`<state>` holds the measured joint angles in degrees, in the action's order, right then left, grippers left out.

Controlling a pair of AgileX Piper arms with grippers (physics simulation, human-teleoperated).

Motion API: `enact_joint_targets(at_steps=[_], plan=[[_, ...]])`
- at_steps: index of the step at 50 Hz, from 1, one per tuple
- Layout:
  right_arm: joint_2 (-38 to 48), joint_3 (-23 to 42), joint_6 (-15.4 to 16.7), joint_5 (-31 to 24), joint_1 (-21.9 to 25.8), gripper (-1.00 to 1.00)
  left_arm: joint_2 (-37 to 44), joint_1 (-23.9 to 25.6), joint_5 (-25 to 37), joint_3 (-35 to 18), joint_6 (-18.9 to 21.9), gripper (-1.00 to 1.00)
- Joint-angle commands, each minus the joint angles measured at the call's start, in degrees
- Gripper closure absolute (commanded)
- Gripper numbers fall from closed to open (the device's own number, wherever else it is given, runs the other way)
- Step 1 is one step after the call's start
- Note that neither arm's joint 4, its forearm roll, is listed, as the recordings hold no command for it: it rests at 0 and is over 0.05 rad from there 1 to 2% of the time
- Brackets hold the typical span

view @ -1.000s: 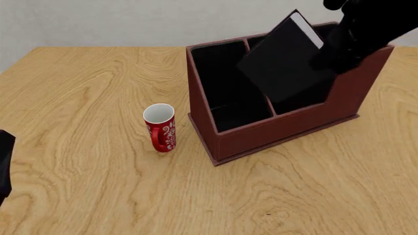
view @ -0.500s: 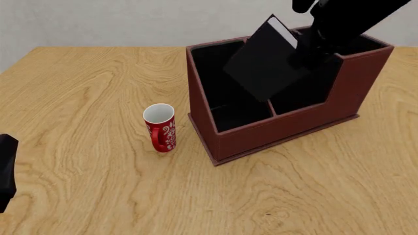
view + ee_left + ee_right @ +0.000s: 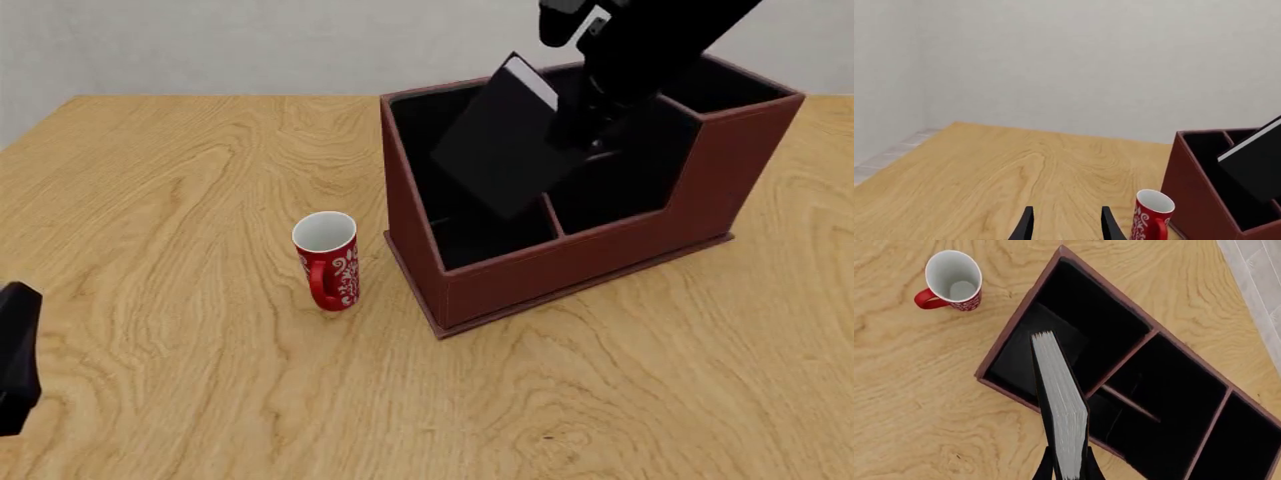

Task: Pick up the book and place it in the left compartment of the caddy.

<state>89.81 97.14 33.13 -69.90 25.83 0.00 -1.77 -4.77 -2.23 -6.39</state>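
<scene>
Over the last second the right pincer (image 3: 587,135) carries the book (image 3: 501,140) leftward across the caddy (image 3: 587,265) in the front view. The book, earlier tilted over the middle sections near the right end, now hangs tilted above the left compartment (image 3: 447,170), its lower corner over the divider beside that slot. Its white page edge sits further left and lower than before. The right arm shifts left with it, uncovering the caddy's right end wall. The left arm's dark edge at the front view's lower left sits slightly lower.
</scene>
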Motion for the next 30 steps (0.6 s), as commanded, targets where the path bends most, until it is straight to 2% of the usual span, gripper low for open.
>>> enact_joint_targets(at_steps=[1,30], plan=[[3.12,2.73,-1.82,0.0,0.05,1.0,0.0,-0.62,-0.5,1.2,-0.17,-1.0],[7.91,4.59,-3.65,0.0,1.32,1.0,0.0,-1.28,-0.39,2.16,0.07,-1.0]])
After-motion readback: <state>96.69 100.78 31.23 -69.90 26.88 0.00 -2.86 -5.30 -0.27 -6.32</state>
